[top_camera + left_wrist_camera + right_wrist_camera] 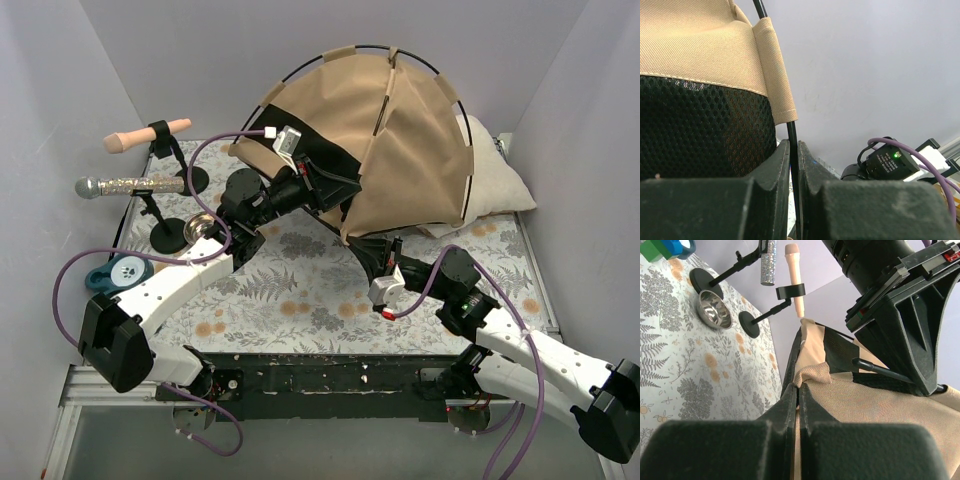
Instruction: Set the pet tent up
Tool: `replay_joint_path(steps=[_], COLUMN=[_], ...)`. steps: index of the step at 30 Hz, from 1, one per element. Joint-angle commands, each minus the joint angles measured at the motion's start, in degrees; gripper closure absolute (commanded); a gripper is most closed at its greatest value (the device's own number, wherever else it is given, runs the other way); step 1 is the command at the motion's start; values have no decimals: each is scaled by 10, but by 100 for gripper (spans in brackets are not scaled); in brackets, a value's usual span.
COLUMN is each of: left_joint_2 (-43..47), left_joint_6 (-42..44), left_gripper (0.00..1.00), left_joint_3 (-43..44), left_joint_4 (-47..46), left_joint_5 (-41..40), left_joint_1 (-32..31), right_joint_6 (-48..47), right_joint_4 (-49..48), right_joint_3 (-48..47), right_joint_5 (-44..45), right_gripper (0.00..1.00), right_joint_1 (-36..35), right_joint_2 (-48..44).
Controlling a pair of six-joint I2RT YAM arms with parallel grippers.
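Note:
The pet tent is tan fabric with black trim and mesh, held up at the back middle of the table with thin black poles arching over it. My left gripper is at the tent's left side, shut on a black pole that runs between its fingers, below a tan pole sleeve and beside black mesh. My right gripper is under the tent's lower front edge, shut on a fold of the tan fabric. The left arm's gripper body looms above in the right wrist view.
A cream pillow lies behind the tent at the right. Two microphones on black stands, a steel bowl and a blue tape roll sit at the left. White walls enclose the floral table.

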State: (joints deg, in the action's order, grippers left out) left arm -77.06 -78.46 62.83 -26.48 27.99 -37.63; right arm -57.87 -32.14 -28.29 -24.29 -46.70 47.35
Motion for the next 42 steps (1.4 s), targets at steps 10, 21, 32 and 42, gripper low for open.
replay_joint_path(steps=[10,21,32,42], left_joint_2=[16,9,-9,-10], left_joint_6=[14,23,14,8], left_gripper=[100,100,100,100], left_joint_3=[-22,-28,-20,-21], left_joint_4=[-17,-22,-26,-26], left_joint_5=[-38,-57,-51,-50], left_joint_1=[-8,-9,-10,-40], right_joint_6=[43,24,1,5], right_joint_4=[-65,-58,-49,-46], right_joint_3=[-11,-1,7,8], right_joint_5=[22,-1,-10,-3], right_gripper=[99,99,99,99], right_joint_1=[-11,-11,-16,-19], right_joint_2=[3,-17,-24,-21])
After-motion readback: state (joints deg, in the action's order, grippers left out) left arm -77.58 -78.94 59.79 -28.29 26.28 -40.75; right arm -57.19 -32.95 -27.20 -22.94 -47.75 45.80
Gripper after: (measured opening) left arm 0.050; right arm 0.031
